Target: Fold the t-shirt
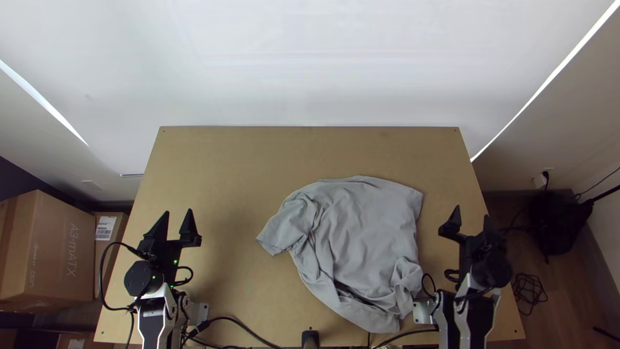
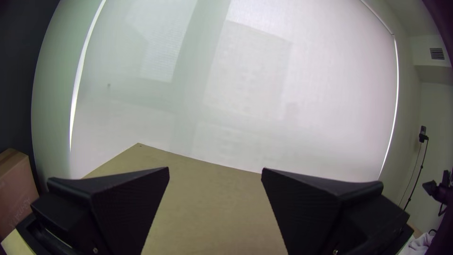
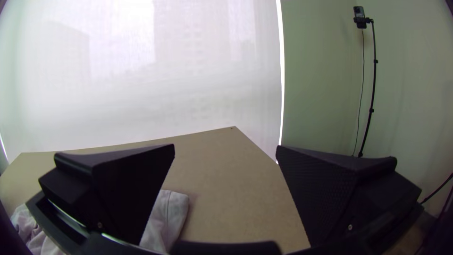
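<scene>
The grey t-shirt [image 1: 365,236] lies loosely spread and wrinkled right of the table's middle, a sleeve angled out to the left and its near right part bunched. My left gripper [image 1: 177,223] is open over the table's left side, well away from the cloth. Over the right edge area, my right gripper [image 1: 471,220] stands open, apart from the shirt. In the left wrist view nothing is between the fingers of my left gripper [image 2: 215,171]. The right wrist view has my right gripper [image 3: 225,147] wide apart, with part of the t-shirt [image 3: 165,219] beyond one finger.
The wooden table [image 1: 219,174] has bare surface left of and beyond the shirt. Cables [image 1: 248,329] run along its near edge, beside a small black object [image 1: 310,338]. Cardboard boxes [image 1: 48,249] stand off its left side. A black bag-like object [image 1: 558,223] is on the floor at right.
</scene>
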